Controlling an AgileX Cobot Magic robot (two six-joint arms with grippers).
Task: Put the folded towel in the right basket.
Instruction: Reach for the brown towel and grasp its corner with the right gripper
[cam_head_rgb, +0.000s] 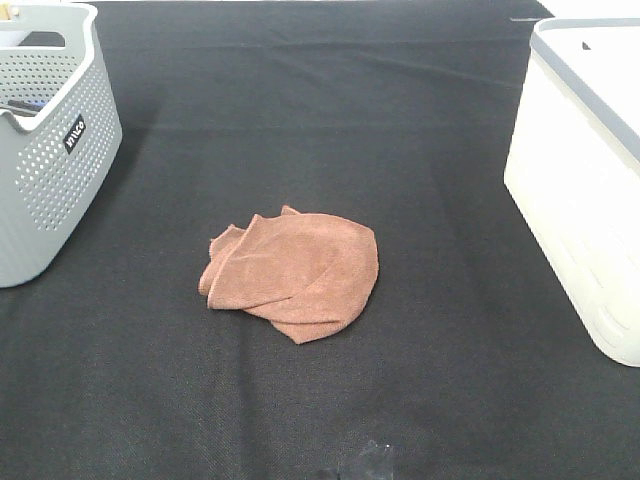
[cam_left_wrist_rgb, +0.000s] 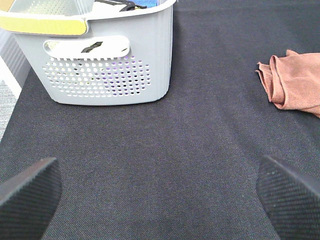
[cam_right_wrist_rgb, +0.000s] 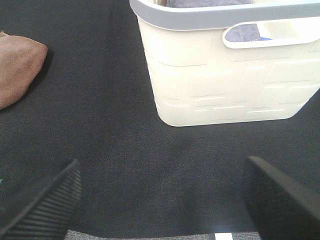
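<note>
The left fingers (cam_left_wrist_rgb: 27, 195) and right fingers (cam_right_wrist_rgb: 42, 200) both gape wide, holding nothing. The folded towel (cam_head_rgb: 293, 272) lies untouched on the desk (cam_head_rgb: 300, 100), between the grey basket (cam_head_rgb: 50, 150) and the right basket (cam_head_rgb: 580, 200); I'd guess the right side, nearest its goal, suits the pickup.

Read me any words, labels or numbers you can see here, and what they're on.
On the side of the gray basket, a dark tag with white letters: too small and tilted to read.
No text shows on the cream basket or the towel.
</note>
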